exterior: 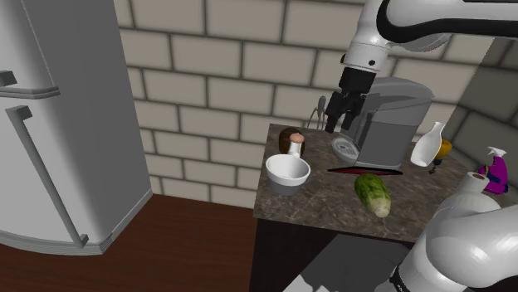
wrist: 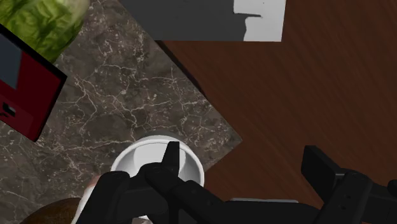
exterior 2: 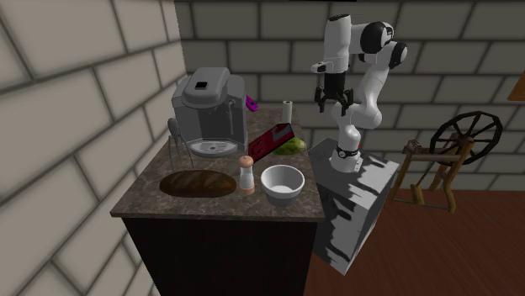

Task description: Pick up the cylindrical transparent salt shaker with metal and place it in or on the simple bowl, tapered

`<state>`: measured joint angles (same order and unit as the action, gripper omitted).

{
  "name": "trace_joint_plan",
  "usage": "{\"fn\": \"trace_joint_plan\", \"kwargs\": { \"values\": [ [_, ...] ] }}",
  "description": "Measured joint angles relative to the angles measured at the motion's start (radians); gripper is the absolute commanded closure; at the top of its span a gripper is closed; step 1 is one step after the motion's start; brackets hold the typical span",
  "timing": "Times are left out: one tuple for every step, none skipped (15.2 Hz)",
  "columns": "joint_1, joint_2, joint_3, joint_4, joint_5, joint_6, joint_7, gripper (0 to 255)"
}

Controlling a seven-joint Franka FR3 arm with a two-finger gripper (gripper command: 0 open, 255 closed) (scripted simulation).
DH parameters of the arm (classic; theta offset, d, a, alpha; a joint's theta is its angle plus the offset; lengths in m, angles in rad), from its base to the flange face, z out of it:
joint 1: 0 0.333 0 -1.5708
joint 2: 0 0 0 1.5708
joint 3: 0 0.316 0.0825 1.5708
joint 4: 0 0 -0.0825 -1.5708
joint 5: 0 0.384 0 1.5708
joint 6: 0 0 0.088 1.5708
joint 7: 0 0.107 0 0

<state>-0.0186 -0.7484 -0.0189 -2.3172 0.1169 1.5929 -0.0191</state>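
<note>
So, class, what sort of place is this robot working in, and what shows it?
Probably a home kitchen: a tall grey refrigerator stands near a stone-patterned counter, which carries a coffee machine, a white bowl and a salt shaker.

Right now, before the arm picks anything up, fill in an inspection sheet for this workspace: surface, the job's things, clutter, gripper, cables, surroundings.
Surface: dark marbled counter top, crowded.
Job's things: salt shaker upright between the brown loaf and the white bowl; the bowl holds nothing.
Clutter: coffee machine, green vegetable, red and black flat item, white bottle, purple spray bottle, paper roll.
Gripper: gripper open, raised above the counter, holding nothing.
Cables: nothing seen.
Surroundings: brick wall, grey fridge, wood floor, spinning wheel.
</note>
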Motion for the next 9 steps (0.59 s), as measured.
{"fn": "trace_joint_plan", "kwargs": {
  "values": [
    [0.0, 0.0, 0.0, 0.0, 0.0, 0.0, 0.0, 0],
    [-0.002, 0.007, -0.007, -0.003, -0.004, 0.008, -0.009, 0],
    [-0.005, 0.03, -0.017, 0.007, -0.008, 0.02, -0.02, 0],
    [-0.007, 0.059, -0.027, 0.011, -0.013, 0.043, -0.035, 0],
    [-0.012, 0.086, -0.042, 0.016, -0.02, 0.063, -0.054, 0],
    [-0.013, 0.117, -0.052, 0.024, -0.022, 0.085, -0.067, 0],
    [-0.017, 0.149, -0.066, 0.036, -0.027, 0.103, -0.085, 0],
    [-0.02, 0.166, -0.078, 0.028, -0.031, 0.125, -0.102, 0],
    [-0.024, 0.2, -0.093, 0.046, -0.035, 0.14, -0.122, 0]
  ]
}}
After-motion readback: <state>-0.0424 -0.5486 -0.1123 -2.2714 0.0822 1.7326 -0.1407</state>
